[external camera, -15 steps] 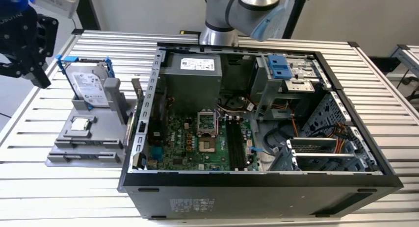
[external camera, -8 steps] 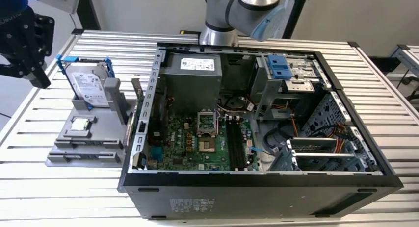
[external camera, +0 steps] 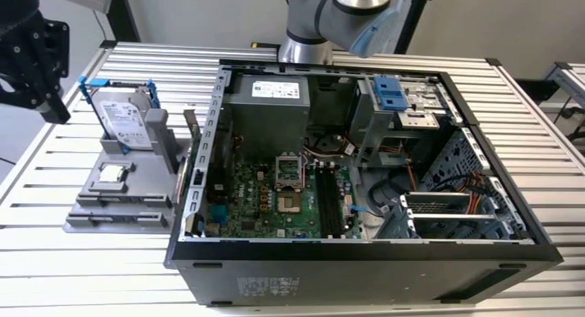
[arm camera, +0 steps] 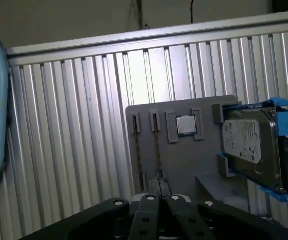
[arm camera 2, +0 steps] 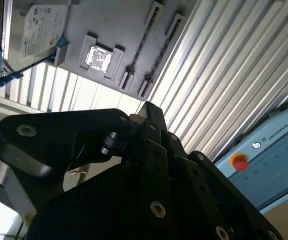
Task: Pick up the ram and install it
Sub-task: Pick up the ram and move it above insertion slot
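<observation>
Slatted metal table [external camera: 82, 276] carries an open computer case [external camera: 366, 262] with its motherboard [external camera: 265, 200] exposed. Robot arm [external camera: 311, 19] rises behind the case. Grey holder [arm camera: 183, 165] lies on the table to the exterior view's left of the case and props up a hard drive [arm camera: 248, 145] in blue rails. Gripper [arm camera: 159, 196] hangs clear of the holder, fingers closed together, grasping nothing. The ram [arm camera: 157, 150] stands on edge in the holder's slots, just beside a square chip [arm camera: 185, 125], untouched.

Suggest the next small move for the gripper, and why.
Probably lower the gripper toward the ram standing edgewise in the grey holder: the first wrist view shows it above the holder, roughly in line with that stick, not yet picked.
</observation>
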You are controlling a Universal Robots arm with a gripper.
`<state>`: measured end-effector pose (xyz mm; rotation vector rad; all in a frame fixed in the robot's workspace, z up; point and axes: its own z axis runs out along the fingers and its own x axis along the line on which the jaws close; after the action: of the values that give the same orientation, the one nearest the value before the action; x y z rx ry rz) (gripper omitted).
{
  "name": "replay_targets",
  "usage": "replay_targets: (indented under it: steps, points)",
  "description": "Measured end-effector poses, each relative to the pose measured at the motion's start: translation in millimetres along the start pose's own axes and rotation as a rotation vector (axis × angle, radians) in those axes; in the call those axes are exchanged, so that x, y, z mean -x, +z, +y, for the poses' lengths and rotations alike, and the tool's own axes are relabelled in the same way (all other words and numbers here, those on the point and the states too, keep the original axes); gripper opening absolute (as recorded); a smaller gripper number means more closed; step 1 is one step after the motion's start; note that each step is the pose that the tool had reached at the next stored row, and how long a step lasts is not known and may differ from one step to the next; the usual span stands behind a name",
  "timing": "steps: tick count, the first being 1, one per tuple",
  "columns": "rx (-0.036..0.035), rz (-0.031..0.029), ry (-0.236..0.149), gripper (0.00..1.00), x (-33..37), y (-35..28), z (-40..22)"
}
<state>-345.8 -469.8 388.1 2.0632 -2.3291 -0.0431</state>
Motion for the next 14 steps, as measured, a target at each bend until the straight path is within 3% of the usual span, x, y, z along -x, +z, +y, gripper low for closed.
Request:
replay_targets:
  steps: [10, 14]
  points:
    - [-0.0007, 0.0073, -0.180, 0.00, 0.0, 0.0, 0.0]
    - [-0.0008, 0.0083, -0.205, 0.00, 0.0, 0.0, 0.0]
